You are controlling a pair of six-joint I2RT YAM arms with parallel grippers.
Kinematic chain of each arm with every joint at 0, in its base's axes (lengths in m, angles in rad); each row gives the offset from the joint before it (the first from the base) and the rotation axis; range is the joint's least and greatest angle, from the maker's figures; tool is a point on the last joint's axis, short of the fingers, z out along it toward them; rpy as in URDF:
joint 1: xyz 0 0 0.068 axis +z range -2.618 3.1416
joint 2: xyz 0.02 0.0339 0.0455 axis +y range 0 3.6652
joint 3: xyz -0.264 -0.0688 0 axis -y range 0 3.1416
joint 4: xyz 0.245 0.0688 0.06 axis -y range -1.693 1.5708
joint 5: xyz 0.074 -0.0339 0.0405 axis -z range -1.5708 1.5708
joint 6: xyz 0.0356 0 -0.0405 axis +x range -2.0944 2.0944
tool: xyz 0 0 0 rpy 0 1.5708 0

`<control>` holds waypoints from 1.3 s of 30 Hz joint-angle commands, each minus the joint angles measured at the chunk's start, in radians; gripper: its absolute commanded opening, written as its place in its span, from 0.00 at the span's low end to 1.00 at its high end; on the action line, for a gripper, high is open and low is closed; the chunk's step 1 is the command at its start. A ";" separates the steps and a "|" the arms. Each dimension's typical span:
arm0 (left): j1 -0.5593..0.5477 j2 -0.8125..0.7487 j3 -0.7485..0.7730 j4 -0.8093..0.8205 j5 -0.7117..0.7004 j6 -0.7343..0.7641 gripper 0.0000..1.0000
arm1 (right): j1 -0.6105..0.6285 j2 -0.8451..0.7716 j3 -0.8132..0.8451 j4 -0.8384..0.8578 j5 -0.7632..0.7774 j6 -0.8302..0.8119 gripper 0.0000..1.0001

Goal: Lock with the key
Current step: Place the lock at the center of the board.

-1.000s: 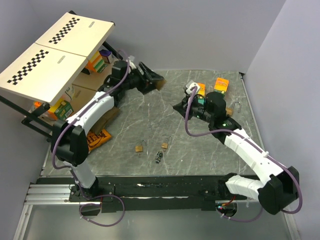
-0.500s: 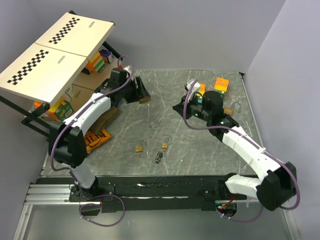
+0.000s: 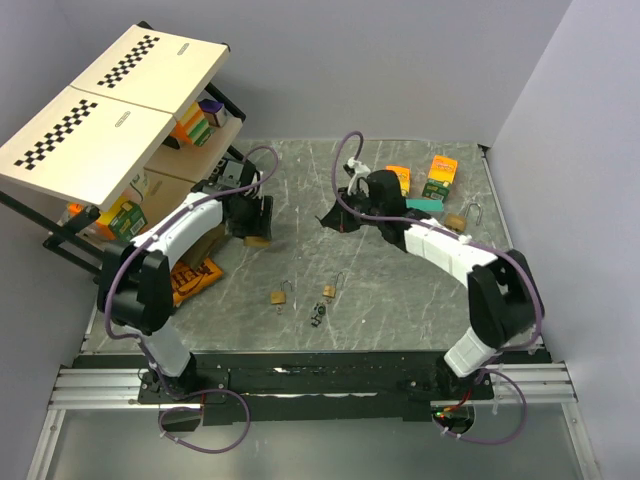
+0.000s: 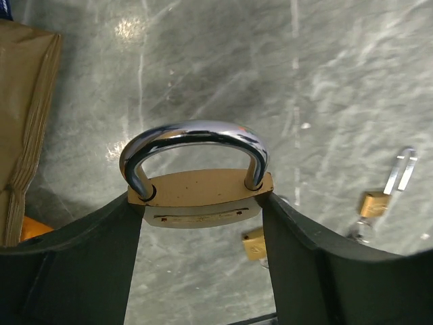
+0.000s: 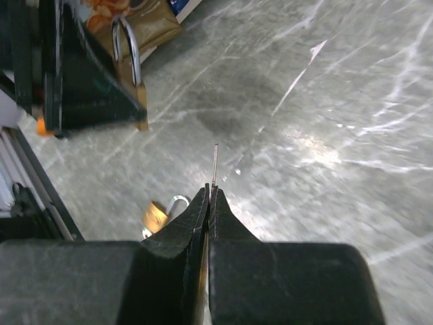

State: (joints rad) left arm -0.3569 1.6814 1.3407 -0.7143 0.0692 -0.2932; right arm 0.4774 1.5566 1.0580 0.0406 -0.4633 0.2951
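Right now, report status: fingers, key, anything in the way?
Left fingers clamp the large padlock. Right fingers shut on a thin metal blade. Key bunch lies on table, beside small padlock.

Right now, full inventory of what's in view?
large padlock: 1, brass, chrome shackle, in left gripper
small padlocks: 2, brass, front centre
third padlock: 1, brass, by cartons
key bunch: 1, dark grey, beside small padlocks
metal strip: 1, silver, thin, pinched in right gripper
cartons: 3, two orange, one teal, far right
shelf: 1, cream, far left
table: 1, grey marble
left gripper: 1, black, closed on large padlock
right gripper: 1, black, shut
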 commanded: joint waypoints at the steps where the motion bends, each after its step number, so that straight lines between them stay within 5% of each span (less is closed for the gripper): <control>1: 0.013 0.053 0.044 0.013 -0.026 0.035 0.01 | 0.016 0.106 0.080 0.074 -0.029 0.124 0.00; 19: 0.050 0.247 0.100 -0.065 0.032 -0.004 0.03 | 0.092 0.407 0.226 0.148 -0.023 0.347 0.00; 25: 0.050 0.273 0.087 -0.094 0.029 -0.007 0.16 | 0.124 0.476 0.240 0.168 -0.009 0.403 0.00; 29: 0.050 0.293 0.103 -0.114 0.027 0.005 0.42 | 0.147 0.497 0.231 0.188 0.012 0.427 0.00; 39: 0.055 0.325 0.144 -0.137 0.032 -0.001 0.70 | 0.178 0.551 0.252 0.182 0.046 0.481 0.00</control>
State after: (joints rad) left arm -0.3065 1.9984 1.4403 -0.8246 0.0849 -0.2867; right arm 0.6415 2.0827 1.2629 0.1875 -0.4442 0.7265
